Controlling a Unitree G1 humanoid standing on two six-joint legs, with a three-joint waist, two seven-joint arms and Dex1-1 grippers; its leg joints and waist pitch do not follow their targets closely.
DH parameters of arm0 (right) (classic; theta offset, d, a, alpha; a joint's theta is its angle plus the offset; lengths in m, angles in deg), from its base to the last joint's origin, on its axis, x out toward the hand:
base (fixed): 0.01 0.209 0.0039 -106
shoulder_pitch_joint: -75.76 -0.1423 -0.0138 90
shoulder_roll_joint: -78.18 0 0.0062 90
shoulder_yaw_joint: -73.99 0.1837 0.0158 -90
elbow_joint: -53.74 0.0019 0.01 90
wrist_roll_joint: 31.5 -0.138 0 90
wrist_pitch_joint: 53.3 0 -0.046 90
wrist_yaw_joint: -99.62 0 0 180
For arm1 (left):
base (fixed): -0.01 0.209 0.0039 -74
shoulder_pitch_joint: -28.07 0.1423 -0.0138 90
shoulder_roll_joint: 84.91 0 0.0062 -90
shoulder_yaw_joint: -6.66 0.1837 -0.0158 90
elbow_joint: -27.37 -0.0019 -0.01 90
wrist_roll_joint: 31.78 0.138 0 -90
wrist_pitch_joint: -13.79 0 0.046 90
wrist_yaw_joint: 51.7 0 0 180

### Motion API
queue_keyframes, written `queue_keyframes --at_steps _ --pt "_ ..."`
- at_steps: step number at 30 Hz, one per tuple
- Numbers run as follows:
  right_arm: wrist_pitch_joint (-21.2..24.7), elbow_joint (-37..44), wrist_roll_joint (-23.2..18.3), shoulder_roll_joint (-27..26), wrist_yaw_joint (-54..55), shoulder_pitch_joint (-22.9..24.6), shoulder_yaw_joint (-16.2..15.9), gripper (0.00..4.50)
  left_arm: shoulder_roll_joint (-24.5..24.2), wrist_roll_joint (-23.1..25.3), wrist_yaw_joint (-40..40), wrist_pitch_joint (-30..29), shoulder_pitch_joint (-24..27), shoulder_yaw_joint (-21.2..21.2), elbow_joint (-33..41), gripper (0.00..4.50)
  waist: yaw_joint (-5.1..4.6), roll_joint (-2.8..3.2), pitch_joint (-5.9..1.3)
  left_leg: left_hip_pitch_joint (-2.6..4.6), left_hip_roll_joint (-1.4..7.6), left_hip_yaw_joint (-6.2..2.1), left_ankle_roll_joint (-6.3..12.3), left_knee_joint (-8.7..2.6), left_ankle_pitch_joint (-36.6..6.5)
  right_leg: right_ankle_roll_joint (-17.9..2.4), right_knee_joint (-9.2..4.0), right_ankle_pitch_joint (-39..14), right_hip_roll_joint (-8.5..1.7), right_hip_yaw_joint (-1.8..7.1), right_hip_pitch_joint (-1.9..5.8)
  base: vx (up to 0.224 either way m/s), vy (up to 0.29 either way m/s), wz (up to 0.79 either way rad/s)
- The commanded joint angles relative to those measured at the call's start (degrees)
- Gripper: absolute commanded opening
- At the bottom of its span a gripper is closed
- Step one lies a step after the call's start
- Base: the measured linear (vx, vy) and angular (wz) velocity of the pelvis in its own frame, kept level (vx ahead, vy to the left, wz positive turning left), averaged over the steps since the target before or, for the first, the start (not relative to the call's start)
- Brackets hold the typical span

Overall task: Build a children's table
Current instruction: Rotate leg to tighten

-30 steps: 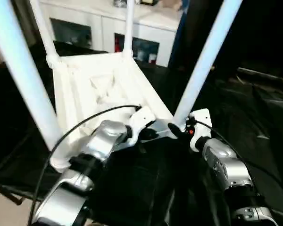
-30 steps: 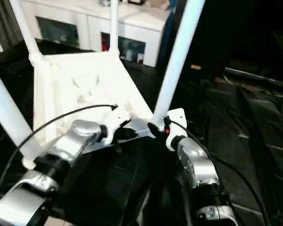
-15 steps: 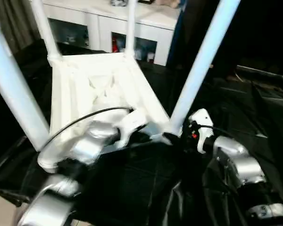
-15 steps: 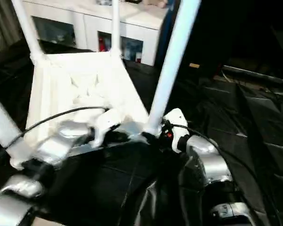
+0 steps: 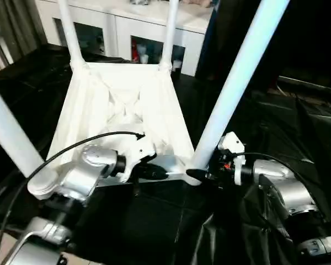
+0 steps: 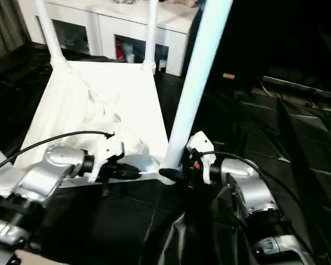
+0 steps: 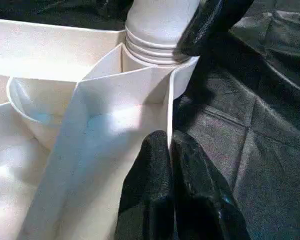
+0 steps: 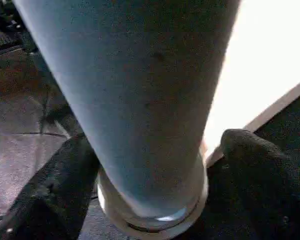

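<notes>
Table: the children's table [image 5: 127, 110] lies upside down on black sheeting [image 5: 298, 127], four legs up, cabinet [image 5: 132, 22] at 12 o'clock.
Left end effector [image 7: 171, 165]: pressed together, pinching the table's thin rim near the corner socket [image 7: 155, 55].
Right end effector [image 8: 150, 165]: fingers spread either side of the near right leg [image 5: 237, 83]; the wrist view shows both fingers beside its base.
</notes>
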Motion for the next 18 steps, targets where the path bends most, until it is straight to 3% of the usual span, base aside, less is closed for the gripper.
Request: queue_keyframes --at_steps 1,13,15,18 --pt "-0.09 -0.1 -0.33 0.76 -0.3 -0.3 -0.16 3.57 0.88 -2.89 1.19 -0.77 1.92 -0.31 -0.8 0.0 0.14 -0.91 -2.62 0.01 1.36 -0.26 3.58 -3.35 -10.04 -10.57 -4.05 -12.64 -2.48 1.73 2.3 0.0 0.0 0.0" --pt "0.19 -0.5 -0.22 -0.52 1.52 0.6 0.17 2.74 1.05 -2.55 -0.72 -2.4 2.35 0.08 0.18 0.0 0.09 -0.89 -2.75 0.13 1.26 -0.13 4.16 -3.1 -8.14 -11.7 -3.62 -9.05 -2.31 1.76 2.42 0.0 0.0 0.0" --pt "0.46 -0.76 0.23 -1.68 4.45 1.28 0.58 2.72 2.5 -1.6 -3.4 -2.62 1.57 0.04 -1.13 0.0 0.03 -0.82 -2.64 0.15 1.28 -0.13 3.89 -3.19 -9.07 -11.55 -3.8 -10.27 -2.32 1.78 2.37 0.0 0.0 0.0" --pt "1.8 -1.44 0.51 -4.71 11.13 1.77 2.23 2.7 5.14 0.81 -9.24 -2.26 -0.48 0.09 -4.48 0.0 -0.1 -0.74 -2.41 0.19 1.18 -0.37 1.74 -3.59 -12.9 -9.07 -4.65 -18.09 -2.46 1.82 2.17 0.0 0.0 0.0"
